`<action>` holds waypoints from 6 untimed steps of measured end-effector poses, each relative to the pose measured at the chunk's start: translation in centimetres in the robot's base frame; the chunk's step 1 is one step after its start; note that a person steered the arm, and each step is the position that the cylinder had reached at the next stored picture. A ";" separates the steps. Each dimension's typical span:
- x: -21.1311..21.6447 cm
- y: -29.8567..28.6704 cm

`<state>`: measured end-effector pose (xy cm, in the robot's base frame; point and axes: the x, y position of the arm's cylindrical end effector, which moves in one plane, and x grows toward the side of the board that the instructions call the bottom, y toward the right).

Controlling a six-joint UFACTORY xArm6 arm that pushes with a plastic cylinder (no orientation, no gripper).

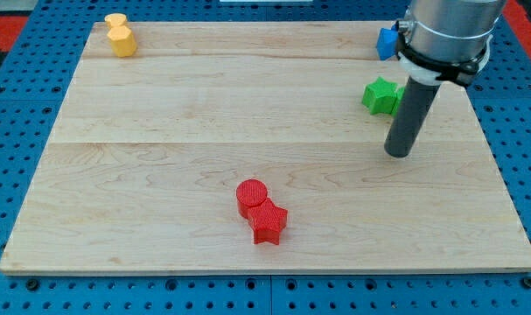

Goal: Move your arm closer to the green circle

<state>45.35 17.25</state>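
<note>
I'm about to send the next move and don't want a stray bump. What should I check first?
1. Tip in view: ok. My tip sits on the pale wooden board, towards the view's right.
2. Target identified: cannot tell. One green block looks star-shaped; a second beside it, likely the green circle, is partly hidden by the rod.
3. Tip clear of the green star block: ok. It lies below and slightly right of it, apart.
4. Blue block at the view's top right: cannot tell. The arm may hide its right edge.
5. Red round block, red star block and yellow blocks out of the way: ok, the red ones near the view's bottom middle, the yellow ones far to its top left.
</note>
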 end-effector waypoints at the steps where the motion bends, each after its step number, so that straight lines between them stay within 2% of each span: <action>1: -1.3 2.5; 2: -2.6 5.5; 3: -4.8 5.8; 5: -7.0 4.9; 6: -7.0 2.5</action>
